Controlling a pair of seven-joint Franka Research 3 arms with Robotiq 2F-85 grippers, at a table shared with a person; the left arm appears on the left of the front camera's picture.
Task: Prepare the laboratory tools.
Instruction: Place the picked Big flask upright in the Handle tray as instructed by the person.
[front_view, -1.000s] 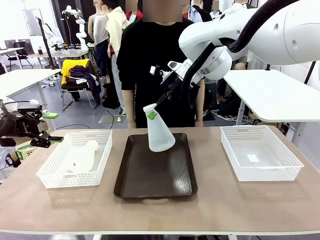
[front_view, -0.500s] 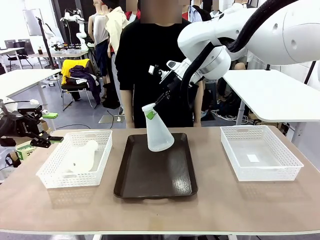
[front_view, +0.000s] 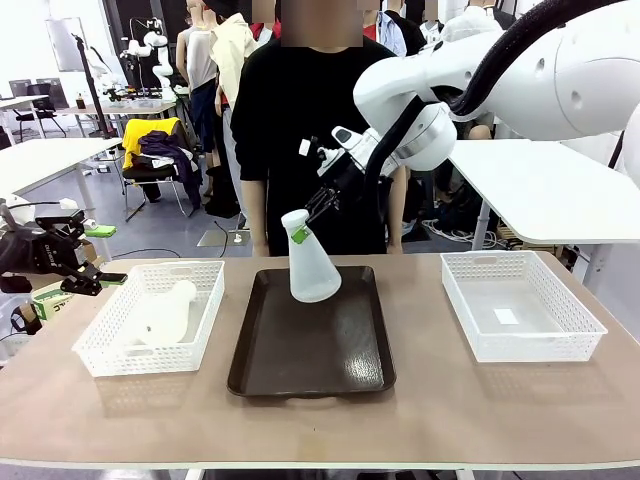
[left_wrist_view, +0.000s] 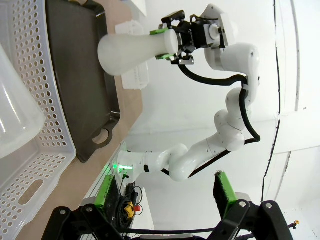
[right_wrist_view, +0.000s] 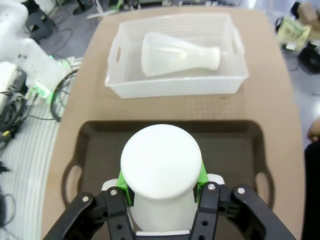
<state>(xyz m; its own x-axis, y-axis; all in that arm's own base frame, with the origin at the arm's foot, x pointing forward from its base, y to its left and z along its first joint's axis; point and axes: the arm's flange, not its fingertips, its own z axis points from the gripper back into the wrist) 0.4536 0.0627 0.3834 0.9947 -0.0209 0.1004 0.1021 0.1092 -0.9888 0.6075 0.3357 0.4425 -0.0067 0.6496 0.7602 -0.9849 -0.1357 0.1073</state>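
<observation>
Right end effector (front_view: 300, 228) gripping flask (front_view: 312, 270) at neck, holding it tilted over far half of tray (front_view: 330, 350). Best levelling base while lowering, letting go only once seated flat. Left end effector (left_wrist_view: 164, 182) hanging spread, empty. Other flask (front_view: 165, 312) lying in left basket (front_view: 100, 350).

bench (front_view: 450, 400): tan top | left white table (front_view: 50, 155), chair (front_view: 148, 172) heaped with yellow and dark clothes (front_view: 160, 140) | right white table (front_view: 540, 185) | floor (front_view: 180, 235): grey | light: bright, even
</observation>
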